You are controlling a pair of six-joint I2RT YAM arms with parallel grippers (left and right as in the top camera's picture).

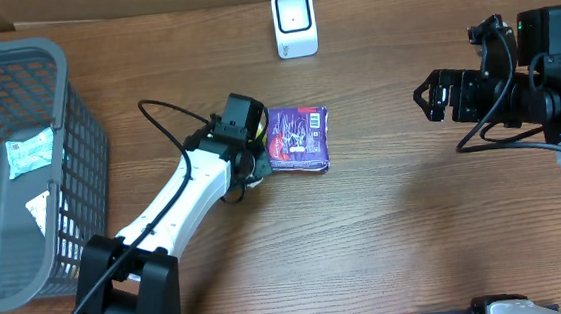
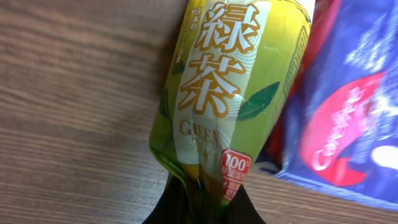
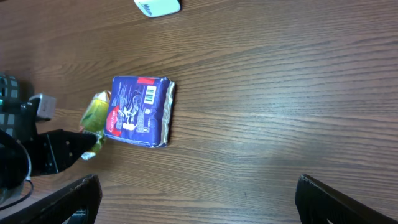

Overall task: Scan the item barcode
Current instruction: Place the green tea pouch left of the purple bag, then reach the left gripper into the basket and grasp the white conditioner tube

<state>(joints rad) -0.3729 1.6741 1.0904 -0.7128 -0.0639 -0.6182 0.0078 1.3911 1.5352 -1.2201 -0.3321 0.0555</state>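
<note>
Brown wood-grain counter (image 1: 416,217) carries everything. The green tea packet (image 2: 230,93), a yellow-green pouch with a white label panel, sits near the middle of the counter, a little toward the left edge. The left fingers (image 2: 202,208) are pinched tight on one narrow end of it. Whether the pouch rests on the wood or is raised off it cannot be told.

Right against the pouch, on the side toward the counter's right edge, lies a blue-purple pack (image 1: 299,138), flat on the wood. The right wrist view shows a barcode (image 3: 149,94) on its upper face.

Toward the far edge, about midway along it, stands a small white scanner (image 1: 294,22), well apart from both packs.

At the left edge a grey mesh basket (image 1: 76,173) holds two things: a pale, teal-printed packet (image 1: 30,155) and a smaller white item (image 1: 39,211) beside it, too small to read.

Near the right edge, toward the far side, the right fingers (image 1: 431,97) stand spread wide with nothing between them, well apart from the packs and the scanner.
</note>
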